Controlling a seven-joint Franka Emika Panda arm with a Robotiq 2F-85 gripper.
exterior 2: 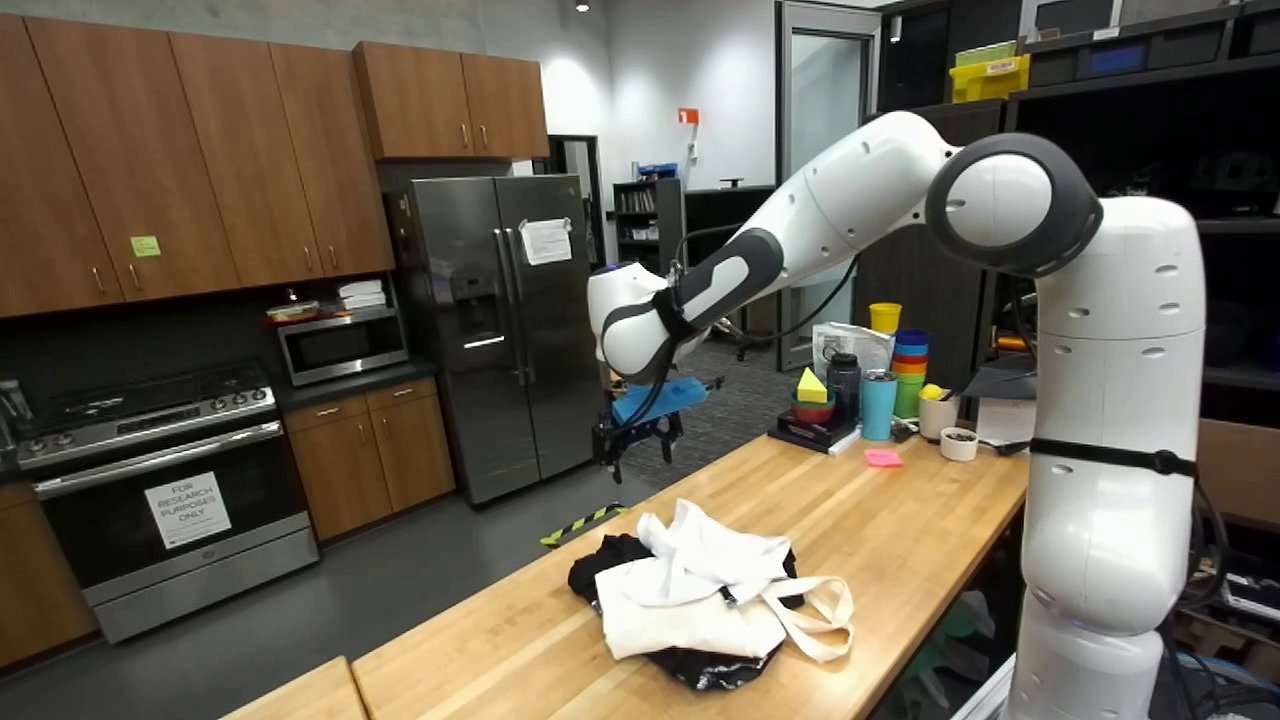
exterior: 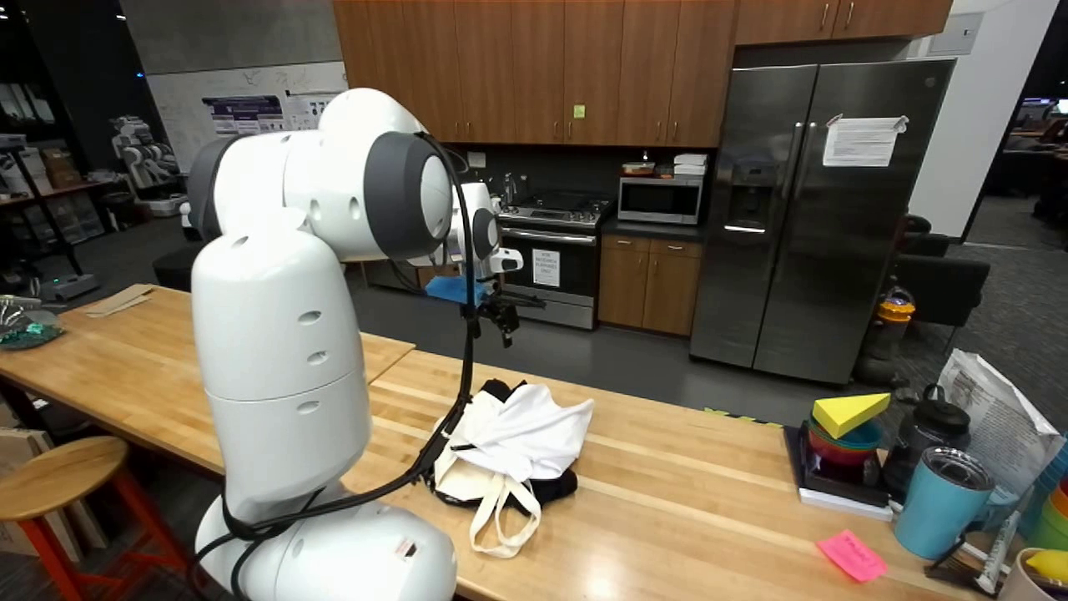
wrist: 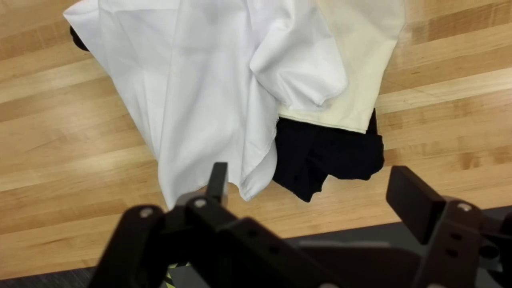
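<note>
Hovering beyond the handle-free end of the cream bag (exterior 2: 690, 625), the claw (wrist: 310, 188) has its fingers spread wide with nothing between them; that height probably keeps them clear of the folds. The white cloth (wrist: 208, 80) sags over the cream bag and past its side, likely because it is limp and unfolded. The black cloth (wrist: 332, 148) sits beneath the cream bag, seemingly pinned by its weight. From the claw, the white cloth lies below, on top of the cream bag: its hem appears near one finger in the wrist view, yet both exterior views show a gap.
</note>
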